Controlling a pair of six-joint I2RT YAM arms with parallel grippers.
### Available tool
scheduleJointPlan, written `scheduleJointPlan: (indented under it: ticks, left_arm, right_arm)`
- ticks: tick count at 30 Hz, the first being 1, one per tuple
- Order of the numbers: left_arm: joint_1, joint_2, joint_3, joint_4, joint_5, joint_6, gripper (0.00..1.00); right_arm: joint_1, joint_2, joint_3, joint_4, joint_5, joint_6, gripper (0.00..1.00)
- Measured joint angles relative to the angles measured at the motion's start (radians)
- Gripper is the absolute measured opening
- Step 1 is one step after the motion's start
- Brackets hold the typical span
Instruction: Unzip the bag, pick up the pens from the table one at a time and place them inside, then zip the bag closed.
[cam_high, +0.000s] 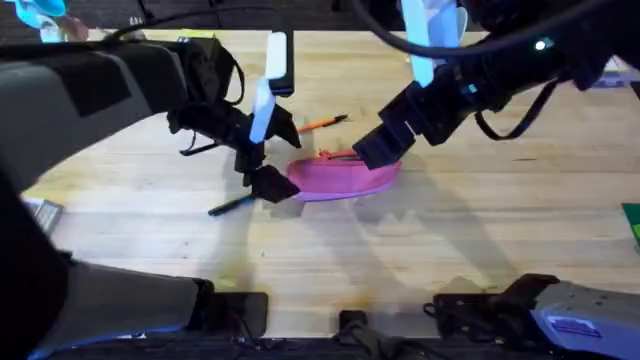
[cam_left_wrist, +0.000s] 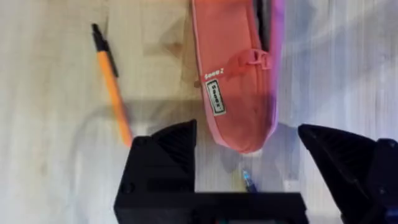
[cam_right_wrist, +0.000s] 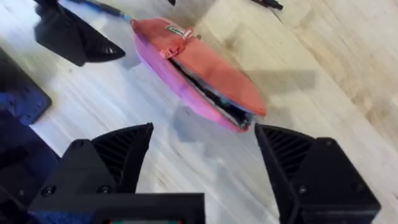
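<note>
Lying flat near the middle of the worktop (cam_high: 450, 260), the pink bag (cam_high: 345, 176) has its zipper partly undone; right wrist view shows a dark slit along its top edge. Left end effector (cam_high: 268, 183) sits at the bag's left end, fingers spread w/ the bag's tip between them, not clamped on anything. Right end effector (cam_high: 378, 148) hovers over the bag's right end, fingers also spread apart, empty. Orange pen (cam_high: 322, 123) lies on the worktop just behind the bag, black end pointing right in overhead. Dark pen (cam_high: 232, 205) lies in front & to the left of the bag, close by the left end effector, apart from the bag. Pink-red pull tab (cam_left_wrist: 256, 60) rests on the bag's side, nearer its left end.
</note>
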Motion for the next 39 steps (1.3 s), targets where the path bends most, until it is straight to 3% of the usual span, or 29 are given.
scheduleJointPlan:
  ticks: [7,10,14,24,35,37,39]
  left_arm:
    - [0.043,-0.162,0.022,-0.053,0.0,-0.001,0.992]
    - [0.088,-0.325,0.028,-0.121,0.001,-0.004,0.992]
    - [0.11,-0.384,0.028,-0.128,0.0,-0.007,0.992]
    - [0.126,-0.45,0.028,-0.128,0.0,-0.008,0.992]
    - [0.126,-0.451,0.028,-0.128,0.0,-0.008,0.993]
    - [0.126,-0.45,0.028,-0.128,0.0,-0.008,0.994]
    - [0.126,-0.45,0.028,-0.128,0.0,-0.008,0.994]
  right_arm:
    - [0.0,0.0,0.009,-0.003,0.001,-0.092,0.997]
    - [0.0,0.0,0.013,0.078,0.003,-0.176,0.997]
    - [0.0,0.0,0.013,0.091,0.005,-0.249,0.997]
    - [0.0,0.0,0.013,0.094,0.009,-0.697,0.997]
    - [0.0,0.0,0.013,0.021,0.011,-0.822,0.997]
    - [0.0,0.0,0.013,0.013,0.011,-0.827,0.914]
    - [0.0,0.0,0.013,0.01,0.011,-0.829,0.729]
